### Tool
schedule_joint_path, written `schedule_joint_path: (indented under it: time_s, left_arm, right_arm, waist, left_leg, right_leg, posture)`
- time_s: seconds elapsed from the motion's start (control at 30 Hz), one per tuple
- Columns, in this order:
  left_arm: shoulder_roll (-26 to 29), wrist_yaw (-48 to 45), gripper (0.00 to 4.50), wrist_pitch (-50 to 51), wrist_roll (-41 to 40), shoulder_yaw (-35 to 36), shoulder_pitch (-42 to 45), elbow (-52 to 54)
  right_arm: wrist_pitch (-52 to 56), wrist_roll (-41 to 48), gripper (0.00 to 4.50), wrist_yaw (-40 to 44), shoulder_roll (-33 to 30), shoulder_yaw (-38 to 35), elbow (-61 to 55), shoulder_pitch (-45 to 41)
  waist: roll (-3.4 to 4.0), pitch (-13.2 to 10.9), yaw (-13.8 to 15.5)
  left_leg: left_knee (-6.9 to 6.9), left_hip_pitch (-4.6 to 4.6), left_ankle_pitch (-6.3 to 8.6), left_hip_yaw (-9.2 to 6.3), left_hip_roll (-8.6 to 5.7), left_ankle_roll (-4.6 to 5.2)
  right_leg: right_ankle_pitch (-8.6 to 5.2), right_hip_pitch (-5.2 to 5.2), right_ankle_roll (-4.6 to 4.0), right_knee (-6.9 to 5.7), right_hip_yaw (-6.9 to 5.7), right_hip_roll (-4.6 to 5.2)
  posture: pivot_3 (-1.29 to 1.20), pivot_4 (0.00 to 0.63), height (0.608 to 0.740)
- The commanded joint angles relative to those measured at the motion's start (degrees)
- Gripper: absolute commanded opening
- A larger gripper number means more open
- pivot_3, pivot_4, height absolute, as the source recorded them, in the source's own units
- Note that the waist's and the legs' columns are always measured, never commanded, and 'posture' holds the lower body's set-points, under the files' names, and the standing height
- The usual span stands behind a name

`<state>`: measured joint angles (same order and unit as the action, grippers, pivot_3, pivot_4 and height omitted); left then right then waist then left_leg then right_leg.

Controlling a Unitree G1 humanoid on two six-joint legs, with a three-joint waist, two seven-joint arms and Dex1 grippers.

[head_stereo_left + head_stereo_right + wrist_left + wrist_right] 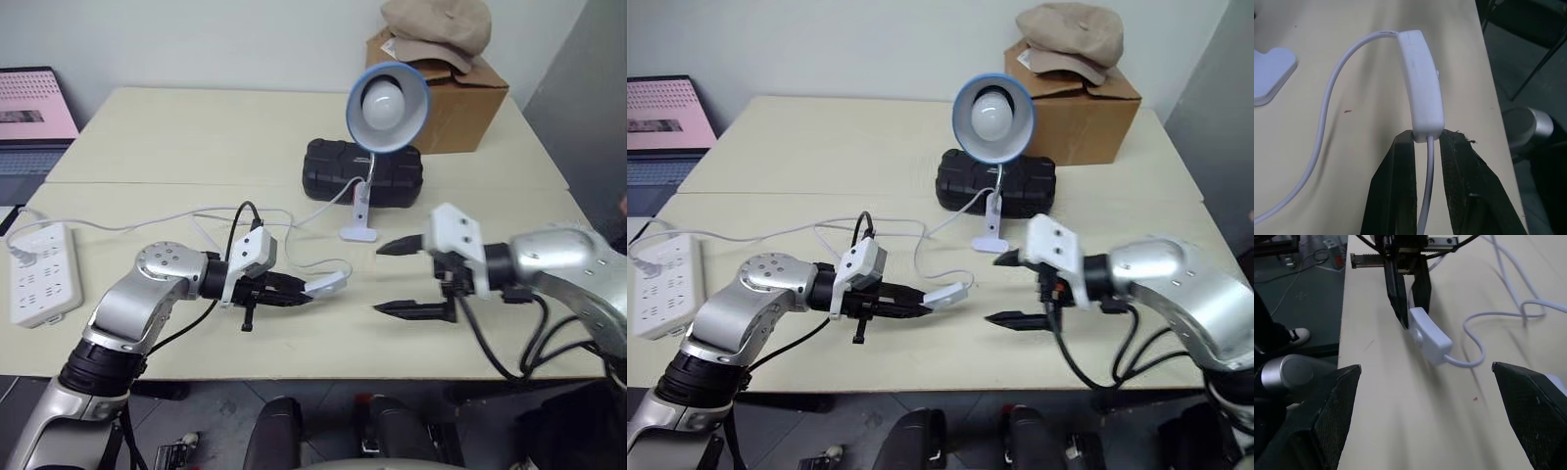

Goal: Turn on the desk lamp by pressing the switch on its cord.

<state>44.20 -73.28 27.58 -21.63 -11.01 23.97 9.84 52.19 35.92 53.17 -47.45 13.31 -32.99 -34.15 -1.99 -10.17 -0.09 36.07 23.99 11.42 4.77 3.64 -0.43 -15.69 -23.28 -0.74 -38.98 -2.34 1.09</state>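
The desk lamp [387, 106] stands unlit at mid-table, its blue-rimmed shade facing me, on a white clip base [358, 232]. Its thin white cord [196, 217] loops over the table to the switch [326, 284], a slim white oblong raised just off the tabletop. My left gripper [309, 294] is shut on the switch's near end, and the cord runs back between its fingers [1400, 186]. My right gripper [379, 278] is open, pointing at the switch [1430, 340] from the right, a short gap away, with nothing between its fingers.
A white power strip [39, 272] lies at the table's left edge. A black case [362, 171] sits behind the lamp. A cardboard box [460, 98] with a beige hat [436, 24] is at the back right. A laptop [34, 108] is at the far left.
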Motion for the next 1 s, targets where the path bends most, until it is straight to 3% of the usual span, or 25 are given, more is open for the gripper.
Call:
schedule_joint_path:
  time_s: [0.03,0.53,0.9,1.0]
  left_arm:
    - [-0.16,0.55,0.4,-2.77,2.57,-0.96,1.15,-0.83]
    - [-1.15,-0.27,0.4,-4.48,4.24,-2.02,2.02,-2.13]
    - [-1.01,-0.46,0.4,-4.82,4.44,-2.0,1.72,-2.04]
    - [-0.96,-0.52,0.4,-4.95,4.48,-2.03,1.6,-1.94]
  right_arm:
    - [2.79,-0.57,4.5,-1.93,5.6,3.7,2.53,-5.78]
    - [-2.41,-11.53,4.5,2.47,10.32,15.03,11.86,-10.15]
    - [-3.83,-15.3,4.5,3.64,12.54,16.39,13.92,-9.88]
    - [-4.42,-16.5,3.76,3.69,12.95,16.81,14.65,-9.66]
  waist:
    - [0.0,0.0,-0.03]
    - [0.0,0.0,-0.01]
    - [0.0,0.0,-0.02]
    - [0.0,0.0,-0.02]
  left_leg:
    - [0.0,0.02,0.0,0.01,0.01,0.0]
    - [0.02,0.06,0.0,0.05,0.03,0.0]
    - [0.02,0.06,0.0,0.05,0.03,0.0]
    - [0.02,0.06,0.0,0.05,0.03,0.0]
  right_leg:
    - [0.0,-0.03,0.0,-0.01,0.01,-0.01]
    - [0.0,-0.05,0.0,-0.03,-0.01,-0.02]
    - [0.0,-0.06,0.0,-0.04,-0.01,-0.02]
    - [0.0,-0.06,0.0,-0.04,-0.01,-0.02]
  posture:
    - [0.0,0.15,0.74]
    - [0.0,0.15,0.74]
    - [0.0,0.15,0.74]
    - [0.0,0.15,0.74]
